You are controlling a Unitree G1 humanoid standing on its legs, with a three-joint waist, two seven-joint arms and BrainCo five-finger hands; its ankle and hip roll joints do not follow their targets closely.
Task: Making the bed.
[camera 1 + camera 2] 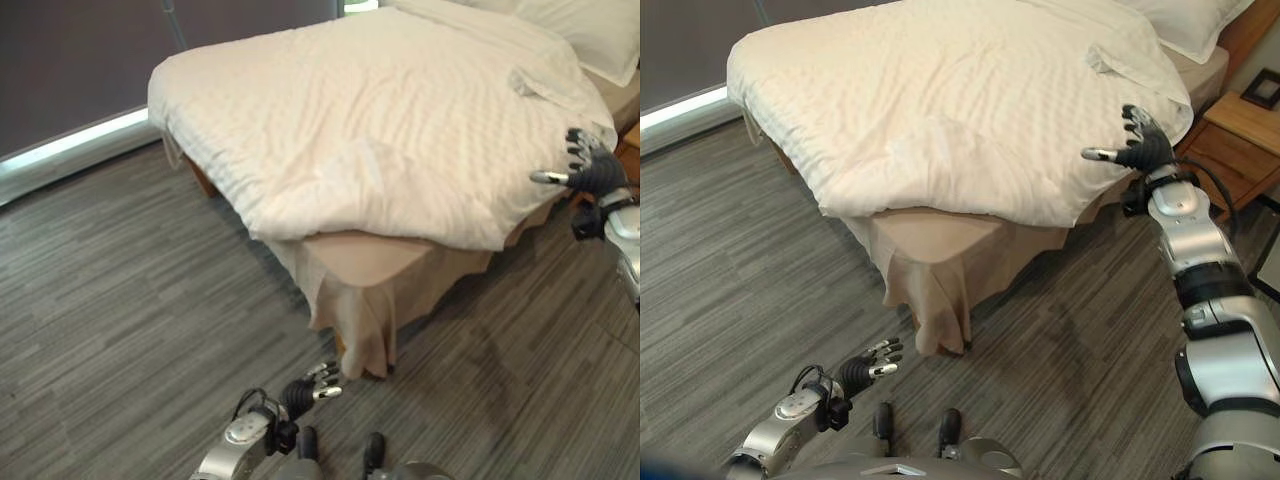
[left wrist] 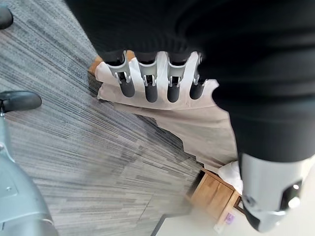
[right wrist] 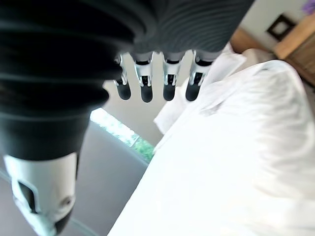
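Observation:
A bed stands ahead with a cream quilt (image 1: 390, 120) spread over it. The quilt stops short of the bed's near corner, leaving its tan top bare (image 1: 365, 300). A white pillow (image 1: 590, 30) lies at the head, far right. My right hand (image 1: 1140, 145) hovers open at the quilt's right edge, fingers spread and holding nothing; its fingers (image 3: 147, 88) show straight in the right wrist view. My left hand (image 1: 310, 388) hangs low over the floor near the bed's foot corner, open and empty, fingers (image 2: 152, 88) straight in the left wrist view.
A wooden nightstand (image 1: 1230, 135) stands to the right of the bed, just past my right hand. Grey wood-plank floor (image 1: 120, 300) spreads to the left and in front. A dark wall with a lit strip (image 1: 70, 140) runs behind the bed at left.

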